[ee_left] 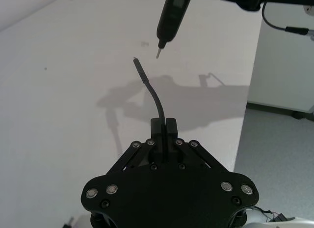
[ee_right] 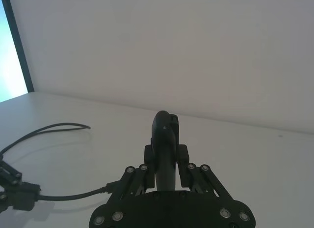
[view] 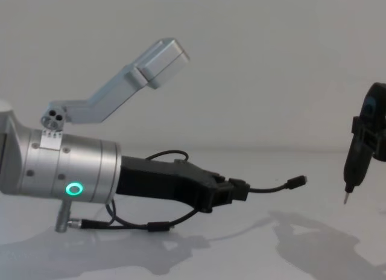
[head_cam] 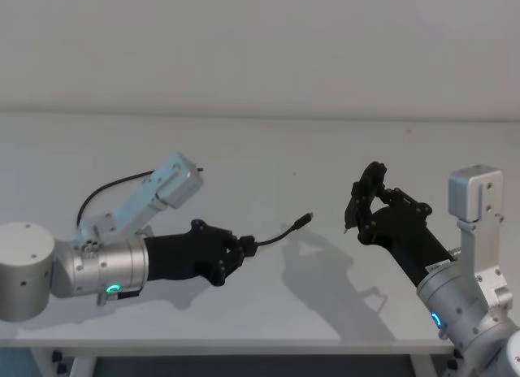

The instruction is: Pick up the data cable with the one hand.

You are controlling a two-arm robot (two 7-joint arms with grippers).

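Our left tool [view: 238, 189], ahead of the silver wrist [view: 78, 162] with the green ring [view: 74, 189], is clamped on the data cable [view: 271, 187] near one end; that short end arcs forward, its plug [view: 297, 181] in the air above the counter [head_cam: 244, 149]. Our right tool [head_cam: 366, 213] is closed around a black pointed stylus [head_cam: 363, 190], tip down, near the plug but apart.

On one white desk [head_cam: 268, 141], you have two black angular two-finger grippers, the left gripper [head_cam: 244, 248] and the right gripper [head_cam: 371, 209], and two glowing rings, one green ring [head_cam: 112, 290], one blue ring [head_cam: 436, 318]. Count one long thin black data cable [head_cam: 280, 233], one slim black pointed tool [head_cam: 361, 197], and one short black lead [view: 129, 225] with a silver cylindrical plug.
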